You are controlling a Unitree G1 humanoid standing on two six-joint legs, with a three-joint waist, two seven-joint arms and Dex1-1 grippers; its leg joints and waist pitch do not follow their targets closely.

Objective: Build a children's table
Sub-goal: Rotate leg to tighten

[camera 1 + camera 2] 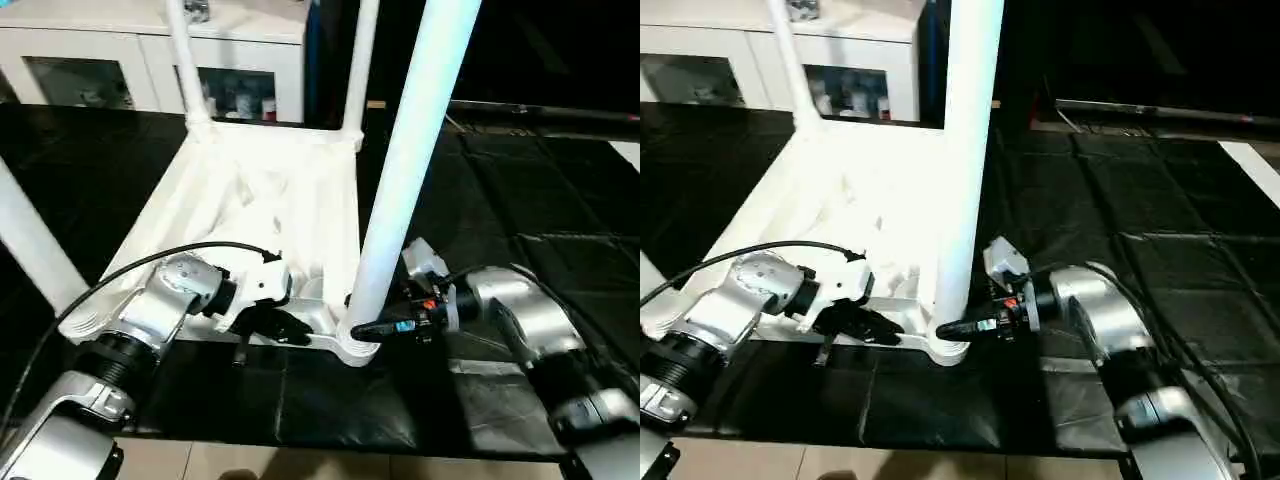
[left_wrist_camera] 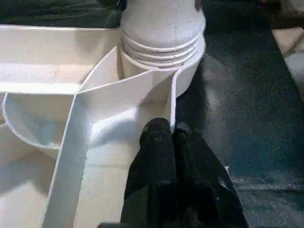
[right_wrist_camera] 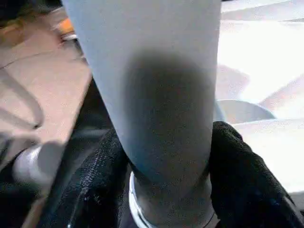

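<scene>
The left gripper (image 1: 283, 325), fingers closed, grips the rim wall at the near edge of the upturned children's table (image 1: 250, 215) on the black mat (image 1: 520, 210). The right gripper (image 1: 372, 330) pinches the near-corner leg (image 1: 405, 180) just above its socket. Behind stands a white cabinet (image 1: 140, 60).

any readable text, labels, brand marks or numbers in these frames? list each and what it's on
None readable.
Right gripper: small coloured patches near its wrist, too small and blurred to tell if they carry text.
Cabinet: items behind the glass doors, too small to read.
Table top, near leg and left gripper: plain, no markings seen.
</scene>
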